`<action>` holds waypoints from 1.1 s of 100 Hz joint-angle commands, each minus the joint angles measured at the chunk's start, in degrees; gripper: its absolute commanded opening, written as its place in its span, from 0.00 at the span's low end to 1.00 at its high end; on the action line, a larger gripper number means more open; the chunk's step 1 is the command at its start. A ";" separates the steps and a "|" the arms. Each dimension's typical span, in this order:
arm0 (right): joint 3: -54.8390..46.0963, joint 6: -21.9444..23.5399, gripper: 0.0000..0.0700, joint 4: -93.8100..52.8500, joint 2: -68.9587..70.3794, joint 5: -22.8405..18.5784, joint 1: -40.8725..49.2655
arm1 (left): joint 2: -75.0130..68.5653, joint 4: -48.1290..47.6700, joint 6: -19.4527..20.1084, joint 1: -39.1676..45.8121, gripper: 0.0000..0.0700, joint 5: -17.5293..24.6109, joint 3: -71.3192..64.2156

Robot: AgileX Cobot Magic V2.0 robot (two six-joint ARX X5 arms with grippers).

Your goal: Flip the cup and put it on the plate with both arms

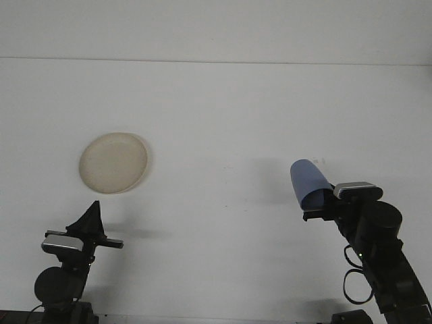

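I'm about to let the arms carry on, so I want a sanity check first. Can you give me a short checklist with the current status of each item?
1. Cup held by the right tool: ok, lifted off the table.
2. Cup orientation: closed end points up and away; whether flipping is finished, cannot tell.
3. Plate free to receive the cup: ok, nothing on it.
4. Left tool ready: cannot tell; it sits low near the plate, holding nothing.
5. Path across the table to the plate: ok, no obstacles visible.
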 commanded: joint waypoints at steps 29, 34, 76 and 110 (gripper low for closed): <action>23.82 5.90 0.00 -26.80 14.56 -4.63 8.81 | -0.07 0.66 -0.09 -0.11 0.02 0.11 -1.16; 27.32 5.68 0.00 -29.86 18.05 -5.25 10.27 | -0.07 0.63 -0.09 -0.11 0.02 0.11 -1.16; 48.74 -1.09 0.01 -48.24 45.16 -1.75 24.96 | -0.07 0.66 -0.11 -0.11 0.02 0.11 -1.16; 50.88 -3.58 0.01 -50.31 58.01 -1.68 32.22 | -0.07 0.66 -0.09 -0.11 0.02 0.11 -1.16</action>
